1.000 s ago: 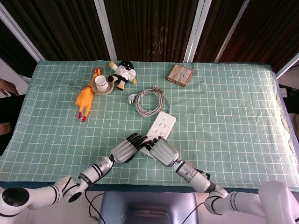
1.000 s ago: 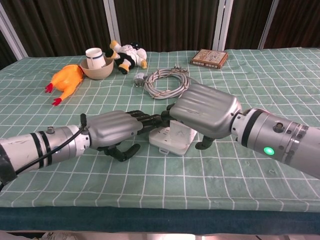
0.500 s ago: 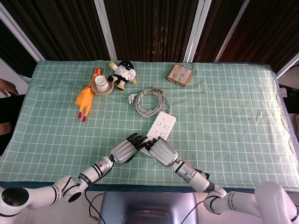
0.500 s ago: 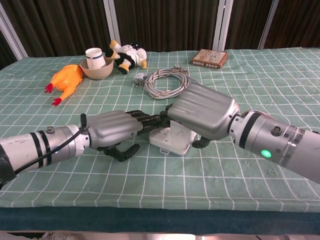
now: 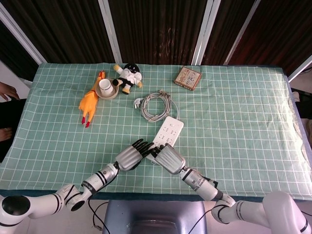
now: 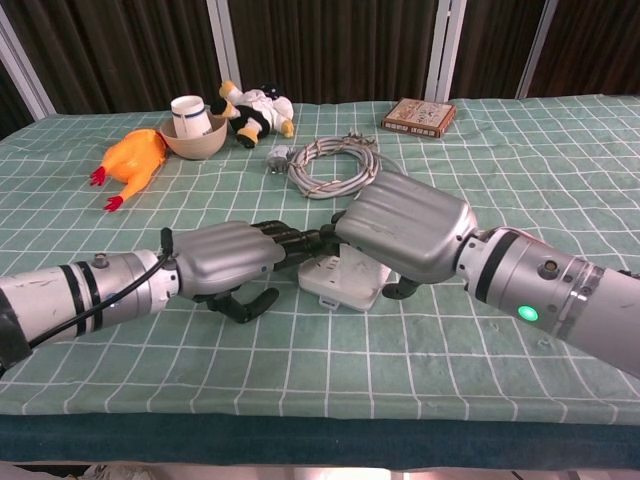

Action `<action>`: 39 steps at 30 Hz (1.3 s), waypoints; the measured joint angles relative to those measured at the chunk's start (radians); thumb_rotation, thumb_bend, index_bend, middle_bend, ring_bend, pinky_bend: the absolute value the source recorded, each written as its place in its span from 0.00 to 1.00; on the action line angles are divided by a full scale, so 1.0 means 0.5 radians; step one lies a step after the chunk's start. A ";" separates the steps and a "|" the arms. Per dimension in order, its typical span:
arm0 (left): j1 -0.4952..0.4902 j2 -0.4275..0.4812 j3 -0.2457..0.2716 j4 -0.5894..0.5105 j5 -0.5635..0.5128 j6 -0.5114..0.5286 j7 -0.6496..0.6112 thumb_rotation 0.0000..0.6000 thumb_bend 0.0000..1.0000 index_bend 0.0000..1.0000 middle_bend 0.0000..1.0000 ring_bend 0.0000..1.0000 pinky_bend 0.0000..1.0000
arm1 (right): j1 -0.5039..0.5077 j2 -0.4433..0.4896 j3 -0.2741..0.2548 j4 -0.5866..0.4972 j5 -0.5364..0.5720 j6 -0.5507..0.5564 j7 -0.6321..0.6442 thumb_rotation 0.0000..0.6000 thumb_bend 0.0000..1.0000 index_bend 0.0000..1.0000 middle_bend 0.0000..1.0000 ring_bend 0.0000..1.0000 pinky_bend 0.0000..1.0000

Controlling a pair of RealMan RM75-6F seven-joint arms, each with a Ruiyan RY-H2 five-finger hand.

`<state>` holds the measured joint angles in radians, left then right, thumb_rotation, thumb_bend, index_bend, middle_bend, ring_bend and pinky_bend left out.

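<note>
Power strip (image 5: 168,130) lies flat on checked cloth, near end under both hands | left hand (image 6: 228,259) fingers extended, touching its edge | right hand (image 6: 405,232) draped over it, grip unclear | step: securing hold; next needs firm closure.

Near the front edge of the tabletop (image 5: 243,126) the left hand (image 5: 127,157) and right hand (image 5: 169,157) meet over the near end of a power strip (image 5: 168,131) — its coiled cable (image 5: 156,105) lies just behind it. Far back on the left, a cup (image 5: 105,87) sits in a bowl (image 5: 108,94), a rubber chicken (image 5: 89,103) to its left, a plush toy (image 5: 128,76) to its right. A box (image 5: 188,77) lies back right — well apart from them.
</note>
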<state>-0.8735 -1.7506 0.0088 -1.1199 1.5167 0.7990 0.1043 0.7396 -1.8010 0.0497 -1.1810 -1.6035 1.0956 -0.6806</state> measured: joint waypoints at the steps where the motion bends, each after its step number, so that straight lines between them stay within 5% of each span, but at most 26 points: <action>1: 0.000 -0.001 0.000 -0.002 -0.001 -0.001 0.002 1.00 0.68 0.00 0.00 0.00 0.00 | -0.001 -0.001 0.001 -0.003 0.002 -0.001 0.000 1.00 0.30 0.98 0.70 0.67 0.87; 39: 0.002 -0.039 0.010 0.000 0.004 0.004 0.159 1.00 0.68 0.00 0.00 0.00 0.00 | -0.036 0.143 0.029 -0.260 0.084 -0.033 -0.046 1.00 0.37 0.97 0.71 0.68 0.88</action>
<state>-0.8726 -1.7700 0.0138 -1.1198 1.5186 0.8012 0.1837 0.7215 -1.7296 0.0643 -1.3110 -1.5616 1.0790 -0.7034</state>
